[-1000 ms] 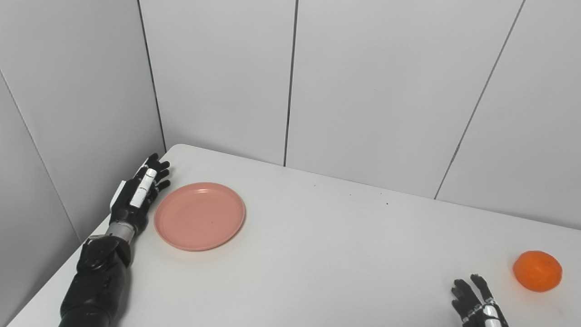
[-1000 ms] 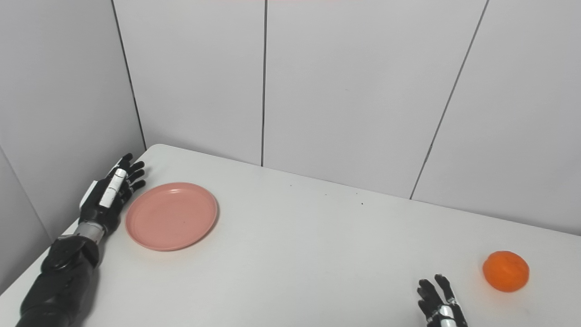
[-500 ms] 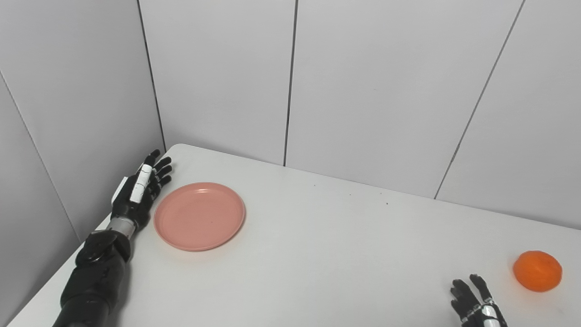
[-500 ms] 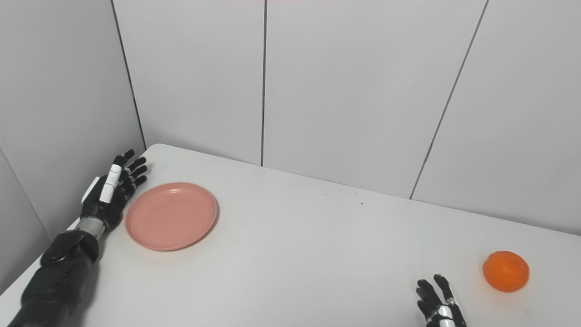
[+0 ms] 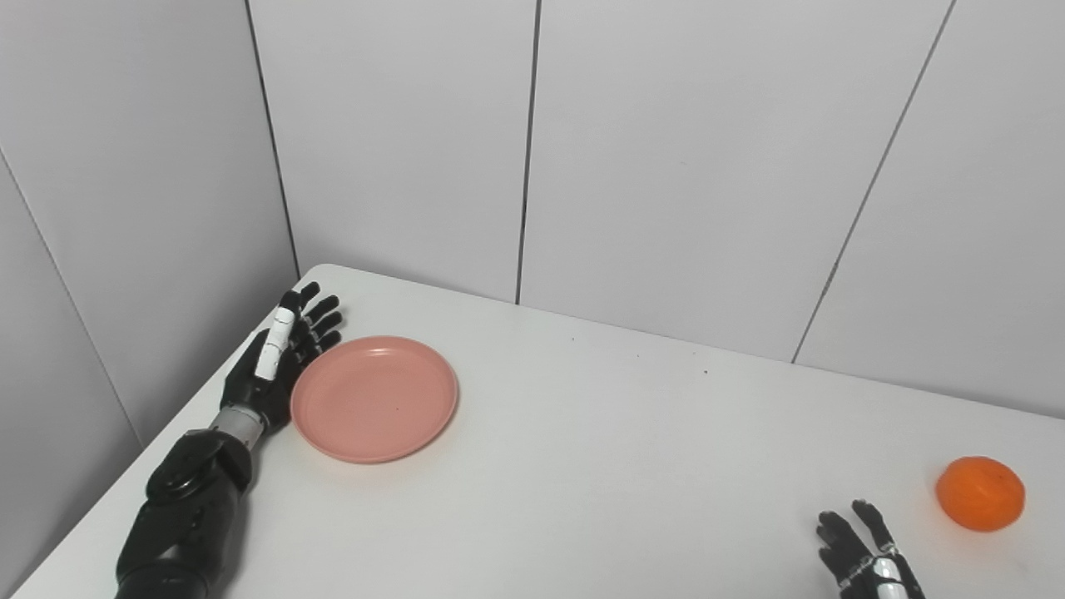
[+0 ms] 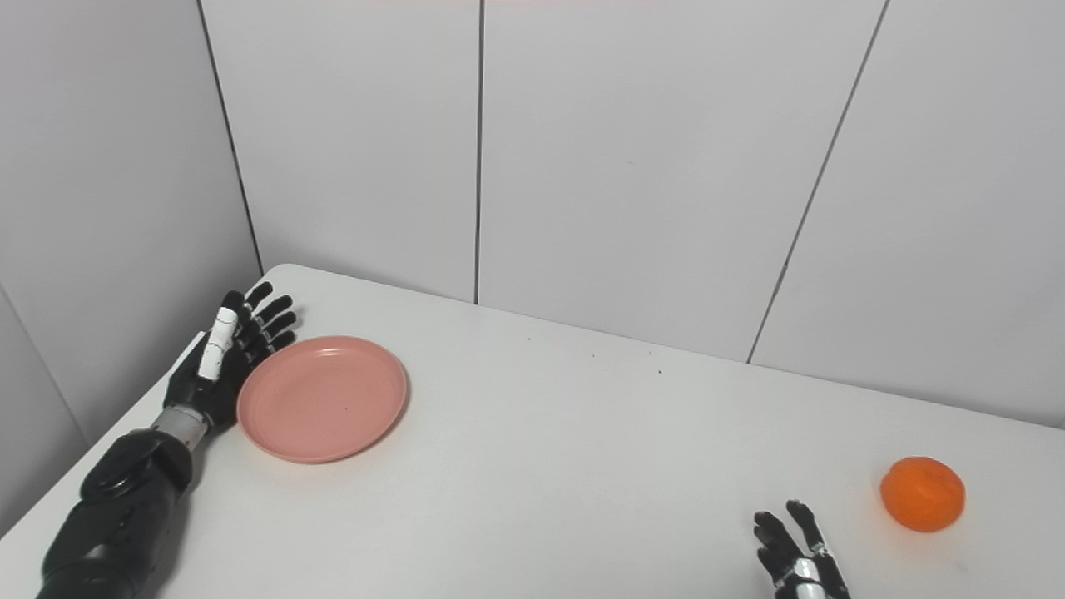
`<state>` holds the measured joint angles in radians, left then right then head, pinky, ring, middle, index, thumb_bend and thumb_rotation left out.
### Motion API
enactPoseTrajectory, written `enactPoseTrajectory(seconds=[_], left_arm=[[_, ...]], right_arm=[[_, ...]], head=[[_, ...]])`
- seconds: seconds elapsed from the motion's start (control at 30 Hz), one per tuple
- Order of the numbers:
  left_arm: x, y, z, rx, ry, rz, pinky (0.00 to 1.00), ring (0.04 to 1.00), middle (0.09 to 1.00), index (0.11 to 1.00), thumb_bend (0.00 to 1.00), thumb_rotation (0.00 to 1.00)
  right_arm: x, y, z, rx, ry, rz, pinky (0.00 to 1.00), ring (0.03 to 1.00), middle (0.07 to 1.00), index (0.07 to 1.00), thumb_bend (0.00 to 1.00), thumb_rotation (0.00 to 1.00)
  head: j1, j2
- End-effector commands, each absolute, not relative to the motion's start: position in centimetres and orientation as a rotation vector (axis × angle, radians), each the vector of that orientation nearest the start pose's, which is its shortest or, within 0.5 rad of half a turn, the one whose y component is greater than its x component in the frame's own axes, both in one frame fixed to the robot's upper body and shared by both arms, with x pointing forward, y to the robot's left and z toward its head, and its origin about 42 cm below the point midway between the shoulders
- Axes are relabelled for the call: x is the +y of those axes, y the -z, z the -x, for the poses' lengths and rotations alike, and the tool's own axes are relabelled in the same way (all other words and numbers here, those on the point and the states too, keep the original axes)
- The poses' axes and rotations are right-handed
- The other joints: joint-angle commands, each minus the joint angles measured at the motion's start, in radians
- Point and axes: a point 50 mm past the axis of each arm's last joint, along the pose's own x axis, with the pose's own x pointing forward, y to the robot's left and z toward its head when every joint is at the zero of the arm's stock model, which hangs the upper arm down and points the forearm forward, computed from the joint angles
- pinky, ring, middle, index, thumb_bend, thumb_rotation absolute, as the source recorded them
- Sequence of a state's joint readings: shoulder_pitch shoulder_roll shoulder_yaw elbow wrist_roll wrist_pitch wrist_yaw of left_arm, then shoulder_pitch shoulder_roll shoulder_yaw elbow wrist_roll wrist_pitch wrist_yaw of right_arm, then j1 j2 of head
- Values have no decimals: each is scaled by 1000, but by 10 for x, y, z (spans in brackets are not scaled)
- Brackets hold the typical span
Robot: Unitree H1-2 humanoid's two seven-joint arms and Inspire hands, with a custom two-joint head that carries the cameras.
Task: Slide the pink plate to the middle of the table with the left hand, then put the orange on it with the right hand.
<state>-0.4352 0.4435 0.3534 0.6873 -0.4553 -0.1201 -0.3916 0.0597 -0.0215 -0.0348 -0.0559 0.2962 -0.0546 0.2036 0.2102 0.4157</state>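
The pink plate [image 5: 374, 398] lies on the white table near its far left corner. My left hand [image 5: 279, 355] stands on edge against the plate's left rim, open, fingers straight and pointing away from me. The orange [image 5: 979, 492] rests near the table's right side. Only the spread fingers of my right hand [image 5: 861, 557] show at the bottom edge; they are open and lie left of the orange, apart from it. In the right eye view the plate [image 6: 322, 398], left hand [image 6: 226, 355] and orange [image 6: 923, 493] stand the same way.
The white table [image 5: 599, 449] is boxed in by grey wall panels [image 5: 666, 166] behind and on the left. Its left edge runs close beside my left forearm [image 5: 187, 507]. Bare tabletop stretches between the plate and the orange.
My left hand has swung right from the table's left edge up to the plate's rim, and the plate has shifted slightly right. The right hand and the orange stay put.
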Motion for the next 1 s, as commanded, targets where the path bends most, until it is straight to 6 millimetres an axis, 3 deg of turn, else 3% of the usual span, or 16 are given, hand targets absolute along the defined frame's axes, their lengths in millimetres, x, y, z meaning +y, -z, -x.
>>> enactPoseTrajectory(seconds=[0.0, 0.13, 0.5, 0.7, 0.97], left_arm=[[442, -152, -399, -115, -29, 189, 994, 969, 978, 998, 888, 832], [430, -153, -396, -122, -9, 160, 959, 988, 974, 1000, 867, 866], [406, -146, -393, -125, 44, 166, 881, 957, 955, 999, 885, 841], [389, -142, -392, -122, 46, 157, 861, 938, 929, 993, 917, 808], [369, -138, -392, -121, 75, 136, 851, 927, 908, 957, 882, 802]], right_arm=[[-210, -54, -235, 74, -134, -319, 943, 893, 835, 915, 683, 733], [-209, -54, -235, 77, -133, -327, 947, 896, 830, 919, 677, 723], [-209, -56, -233, 79, -145, -325, 949, 903, 835, 919, 669, 708], [-208, -57, -232, 84, -148, -318, 957, 909, 843, 920, 655, 711], [-207, -59, -231, 82, -155, -311, 946, 904, 846, 927, 670, 712]], head=[[-1, 0], [-4, 2], [-11, 13], [-14, 16], [-14, 20]])
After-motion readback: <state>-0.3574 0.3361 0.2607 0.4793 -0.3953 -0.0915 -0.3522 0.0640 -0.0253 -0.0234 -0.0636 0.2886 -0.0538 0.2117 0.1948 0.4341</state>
